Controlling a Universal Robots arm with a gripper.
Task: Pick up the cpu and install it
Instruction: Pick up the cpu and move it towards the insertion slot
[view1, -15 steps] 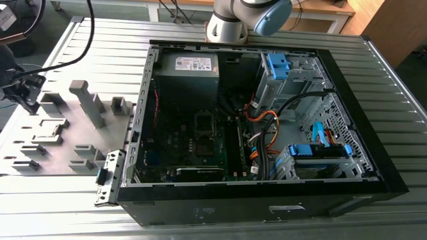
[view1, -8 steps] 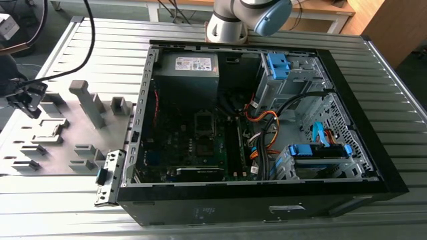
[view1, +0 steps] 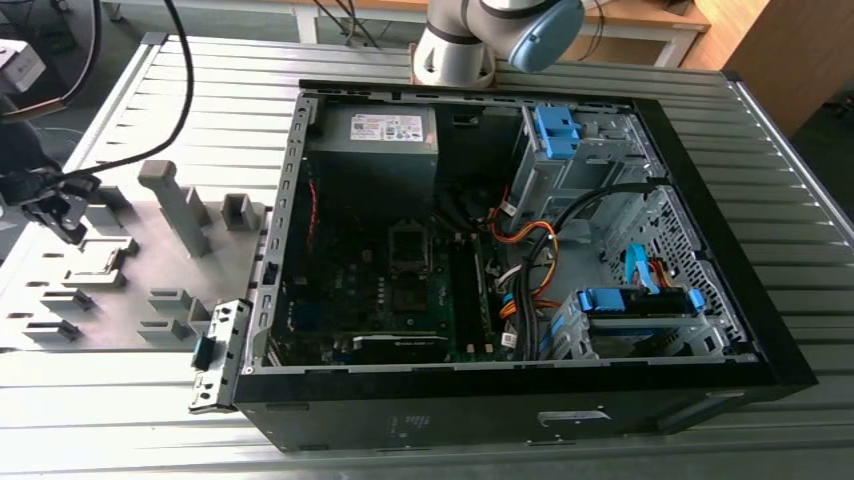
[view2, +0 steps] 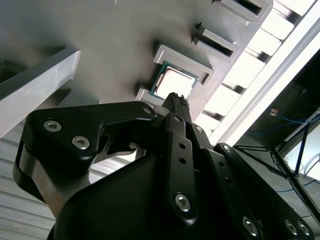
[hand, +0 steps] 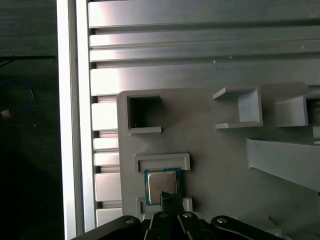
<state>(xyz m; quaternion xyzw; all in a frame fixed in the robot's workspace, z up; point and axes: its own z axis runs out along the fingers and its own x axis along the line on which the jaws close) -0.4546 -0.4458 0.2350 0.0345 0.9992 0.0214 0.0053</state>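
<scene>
Cradling the cpu: a shallow framed pocket in the grey fixture plate. The chip lies flat in it, silver top up, with a thin teal rim around it in both wrist views.
Gripper: poised over one edge of the cpu, its black fingers pinched together with nothing between them. Whether the tip touches the chip cannot be told.
Fixture plate: rests on the slatted aluminium table and carries other square pockets and upright posts.
Position: gripper and plate sit at the exterior view's left, beside the computer case.
Computer case: lies on its side with the panel off and the motherboard facing up. Orange and black cables and blue brackets sit toward the exterior view's right.
Arm base: stands behind the case.
</scene>
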